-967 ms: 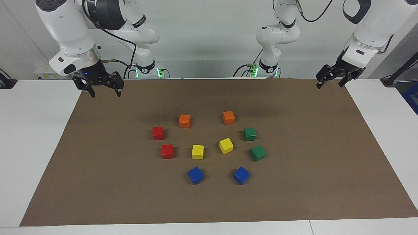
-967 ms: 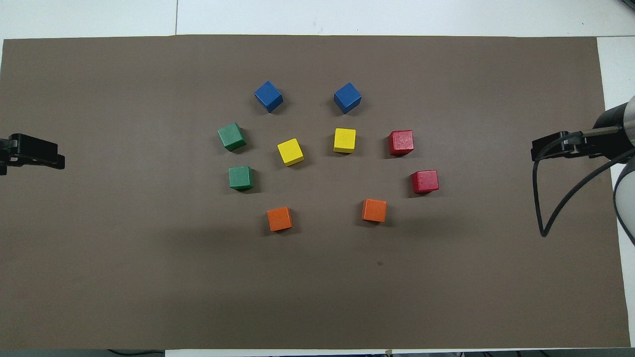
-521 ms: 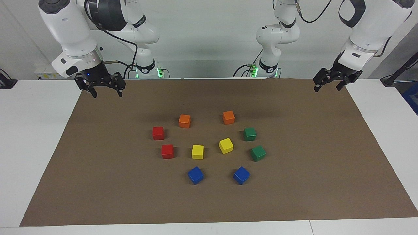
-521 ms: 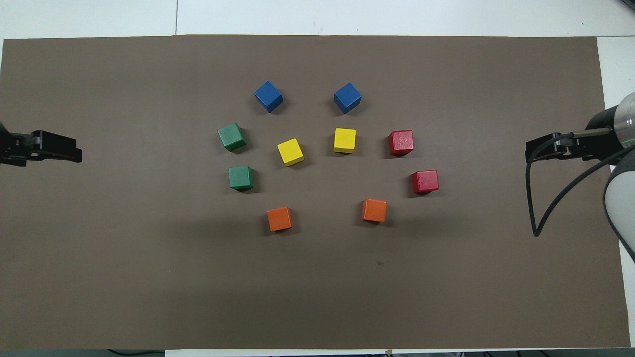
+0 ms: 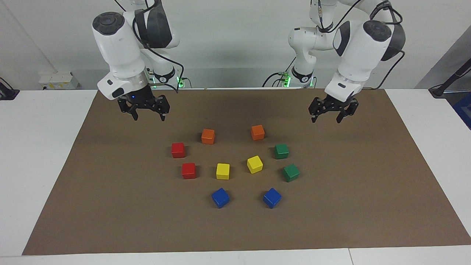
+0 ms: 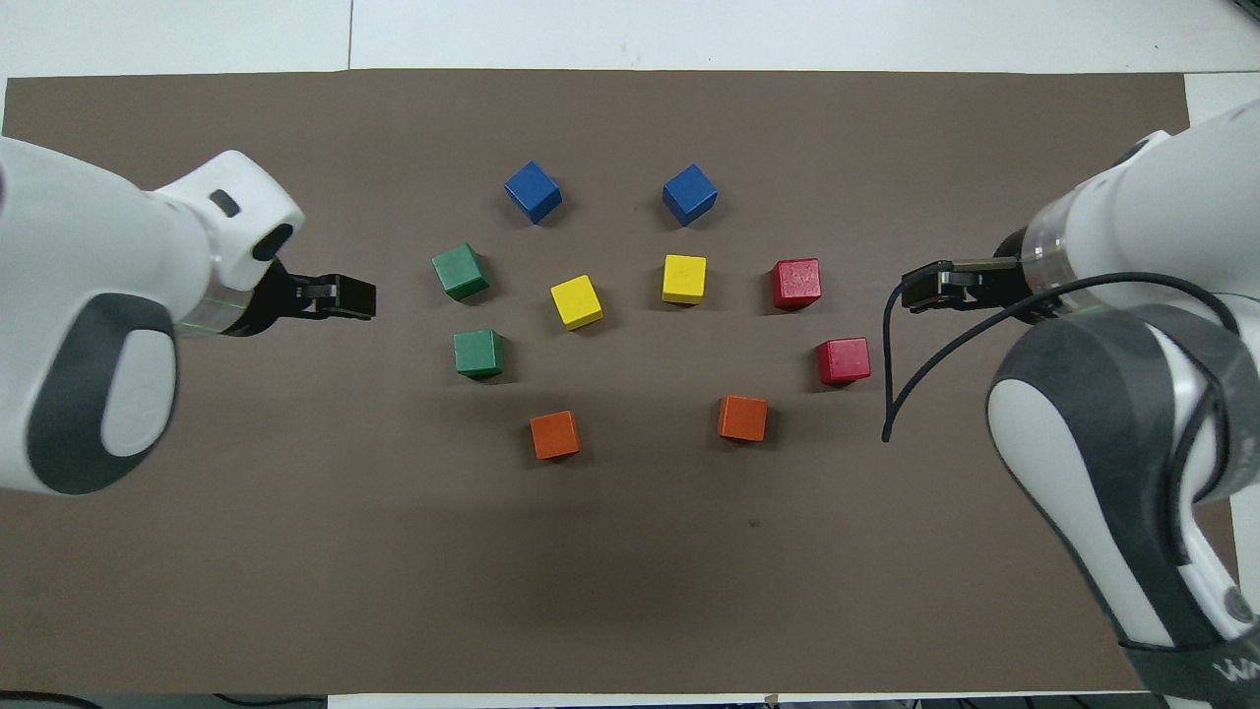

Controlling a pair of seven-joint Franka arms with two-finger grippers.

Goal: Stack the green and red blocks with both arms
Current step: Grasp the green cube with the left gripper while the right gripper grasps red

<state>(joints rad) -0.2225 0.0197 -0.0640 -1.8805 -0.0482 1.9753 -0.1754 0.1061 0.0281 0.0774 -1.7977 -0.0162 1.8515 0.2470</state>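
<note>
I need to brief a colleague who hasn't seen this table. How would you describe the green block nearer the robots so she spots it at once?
On the brown mat, eight cubes ring two yellow ones. Toward the left arm's end sit two green blocks; yours is the green block closest to an orange cube, while the other green block lies nearer a blue cube.

We see matt brown paper-like mat [image 5: 349, 191], smooth painted blocks [image 5: 178, 150] at centre frame, glossy white plastic-looking arm shells [image 5: 117, 44].
</note>
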